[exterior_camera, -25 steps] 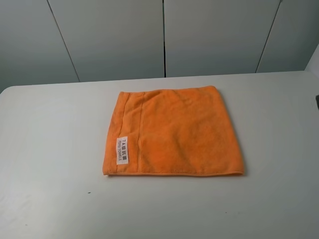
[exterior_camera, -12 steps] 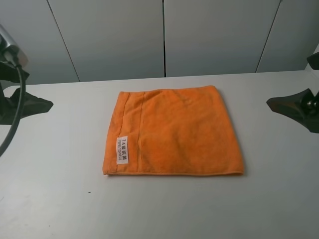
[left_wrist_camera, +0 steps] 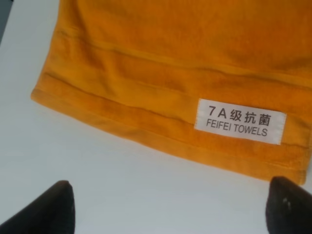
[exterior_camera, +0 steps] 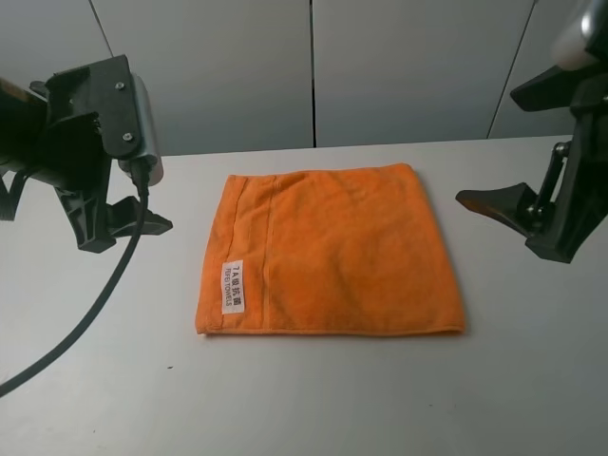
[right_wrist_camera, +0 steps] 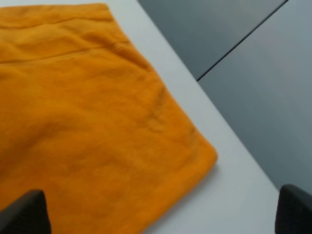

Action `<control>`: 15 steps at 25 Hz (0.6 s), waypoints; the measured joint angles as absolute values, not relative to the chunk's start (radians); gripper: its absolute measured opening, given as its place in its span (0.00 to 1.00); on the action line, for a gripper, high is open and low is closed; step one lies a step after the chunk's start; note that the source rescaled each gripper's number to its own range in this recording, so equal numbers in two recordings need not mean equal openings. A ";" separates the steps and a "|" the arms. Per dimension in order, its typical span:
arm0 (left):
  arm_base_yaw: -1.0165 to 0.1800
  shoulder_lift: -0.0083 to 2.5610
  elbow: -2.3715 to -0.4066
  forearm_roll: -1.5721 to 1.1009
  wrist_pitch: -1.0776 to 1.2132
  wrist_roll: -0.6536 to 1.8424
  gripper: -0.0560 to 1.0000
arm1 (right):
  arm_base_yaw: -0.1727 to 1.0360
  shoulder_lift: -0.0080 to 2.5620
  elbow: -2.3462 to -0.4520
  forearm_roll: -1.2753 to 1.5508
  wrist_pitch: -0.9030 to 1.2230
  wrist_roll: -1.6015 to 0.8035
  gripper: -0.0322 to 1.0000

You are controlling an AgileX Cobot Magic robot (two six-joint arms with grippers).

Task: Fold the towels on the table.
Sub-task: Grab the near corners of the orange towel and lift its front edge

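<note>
The left jaws are hovering spread wide above the surface [exterior_camera: 95, 361], just beside the left edge of the towel [exterior_camera: 332, 252], facing its white label [exterior_camera: 234, 286]. The orange towel is lying flat mid-surface, touching neither pair. The right jaws are hanging spread wide near its far right corner.

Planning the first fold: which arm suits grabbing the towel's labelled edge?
Left, likely: left gripper open by the orange towel, near its white label; right gripper by the opposite edge.
</note>
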State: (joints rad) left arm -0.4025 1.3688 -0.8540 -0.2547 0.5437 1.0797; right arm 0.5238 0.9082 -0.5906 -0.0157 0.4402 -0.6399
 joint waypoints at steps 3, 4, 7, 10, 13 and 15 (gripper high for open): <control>-0.419 1.409 -0.860 -0.223 0.539 1.082 1.00 | 0.551 0.969 -0.590 -0.045 0.502 -0.634 1.00; -0.421 1.421 -0.860 -0.218 0.543 1.083 1.00 | 0.563 0.993 -0.590 -0.064 0.521 -0.634 1.00; -0.426 1.453 -0.860 -0.180 0.593 1.081 1.00 | 0.608 1.069 -0.590 -0.143 0.576 -0.634 1.00; -0.426 1.487 -0.860 -0.127 0.621 1.041 1.00 | 0.652 1.156 -0.601 -0.221 0.625 -0.623 1.00; -0.428 1.523 -0.860 -0.110 0.616 1.009 1.00 | 0.666 1.249 -0.660 -0.259 0.659 -0.577 1.00; -0.428 1.537 -0.859 -0.108 0.600 1.003 1.00 | 0.667 1.305 -0.719 -0.261 0.699 -0.505 1.00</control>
State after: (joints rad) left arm -0.4278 1.5369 -0.8587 -0.1081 0.6002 1.0026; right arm 0.6668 1.3046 -0.7190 -0.2613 0.6991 -0.5052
